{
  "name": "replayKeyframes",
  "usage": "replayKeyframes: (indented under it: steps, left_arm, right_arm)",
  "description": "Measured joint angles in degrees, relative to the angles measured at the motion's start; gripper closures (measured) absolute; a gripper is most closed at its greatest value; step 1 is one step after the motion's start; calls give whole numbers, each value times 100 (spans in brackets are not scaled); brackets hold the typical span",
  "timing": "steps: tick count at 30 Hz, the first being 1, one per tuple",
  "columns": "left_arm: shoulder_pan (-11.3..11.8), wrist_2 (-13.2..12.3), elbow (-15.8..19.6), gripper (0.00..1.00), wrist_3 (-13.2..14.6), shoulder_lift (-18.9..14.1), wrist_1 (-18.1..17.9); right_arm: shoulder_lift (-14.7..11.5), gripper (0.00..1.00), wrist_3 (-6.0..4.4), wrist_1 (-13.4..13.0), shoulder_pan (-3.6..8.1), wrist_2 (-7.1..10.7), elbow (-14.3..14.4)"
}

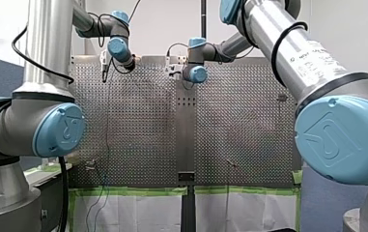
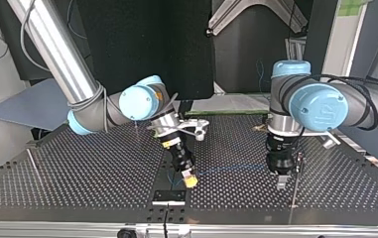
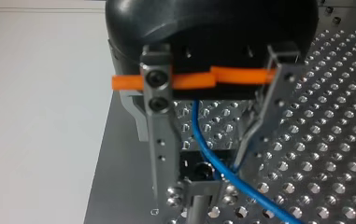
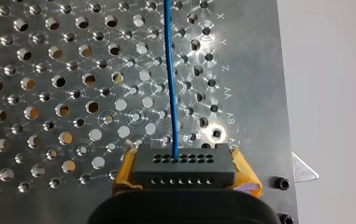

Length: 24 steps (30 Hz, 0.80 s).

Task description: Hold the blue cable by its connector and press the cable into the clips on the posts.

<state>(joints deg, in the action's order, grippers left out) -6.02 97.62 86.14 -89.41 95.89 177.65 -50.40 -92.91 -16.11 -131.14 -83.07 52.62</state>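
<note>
Start at the top view's left: your right gripper has its yellow pads pressed onto the black connector. The blue cable leaves the connector's face and runs straight ahead of it, low over the perforated table. Hold that pinch firm and the line lightly taut, so the cable lies straight ahead of the pads rather than sagging (a slack run will slip off beside a clip).

Across to the right, your left gripper stands with its metal fingers spread. The cable passes between them, free of both as far as I can tell, and runs down past a clip just under the fingertips. Centre the cable over that clip's slot first, then press straight down.

Whether the cable is seated in the clip can be read, because the clip is in plain view at the bottom of the left wrist view and its post is in sight: the cable runs beside it, not in it. In the front view both grippers are far and small, and the cable is barely a thread.
</note>
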Motion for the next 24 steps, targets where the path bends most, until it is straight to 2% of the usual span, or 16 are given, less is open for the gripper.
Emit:
replayKeyframes:
  steps: [10,11,12,13,14,15,16,24]
  left_arm:
    - [-37,31,-3,2,41,2,-92]
    - [-48,59,-3,5,45,2,-112]
    - [-57,86,-3,38,50,2,-123]
    - [-66,117,-3,38,59,0,-132]
    - [-78,166,-3,60,80,-2,-140]
    - [-86,204,-3,60,103,-3,-143]
    - [-95,240,-3,100,128,-3,-146]
    - [-199,504,49,100,362,-18,-298]
  right_arm:
    - [0,100,0,1,2,2,0]
    - [0,100,0,2,3,3,0]
    - [0,100,0,5,2,3,0]
    - [0,100,0,6,2,4,0]
    - [0,100,0,7,1,4,0]
    - [0,100,0,8,2,4,-1]
    - [0,100,0,9,2,4,0]
    - [0,100,0,10,-2,3,0]
